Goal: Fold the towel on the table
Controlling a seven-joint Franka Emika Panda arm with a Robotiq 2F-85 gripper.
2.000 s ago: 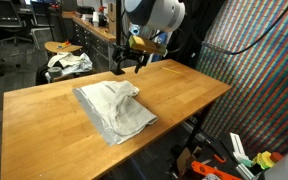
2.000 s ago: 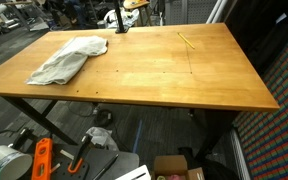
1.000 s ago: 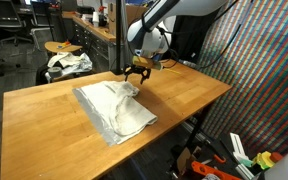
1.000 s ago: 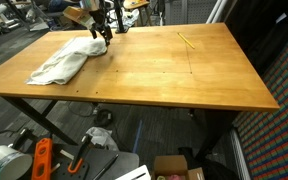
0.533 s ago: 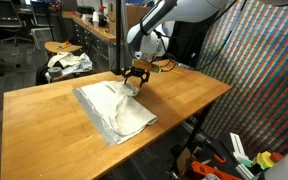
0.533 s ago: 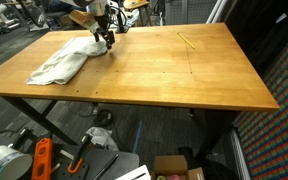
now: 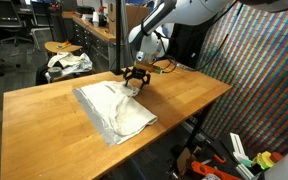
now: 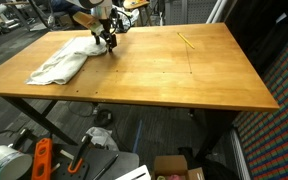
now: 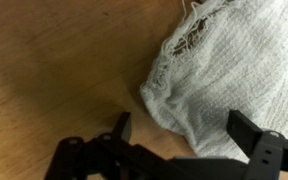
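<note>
The wooden table [image 7: 44,110] carries the crumpled off-white towel [image 7: 114,108] near its middle in an exterior view, and the gripper [image 7: 135,80] hangs at the towel's one-o'clock corner, jaws spread apart astride its frayed edge.

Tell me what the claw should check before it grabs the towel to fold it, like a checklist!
1. Claw open: ok, its fingers stand wide apart in the wrist view.
2. Claw empty: ok, nothing is held between the fingers.
3. Claw lined up on the towel: ok, a frayed corner of the towel lies between the fingers.
4. Towel lying flat: not ok, it looks rumpled in both exterior views.
5. Fingers low enough to pinch the cloth against the table: cannot tell.
</note>
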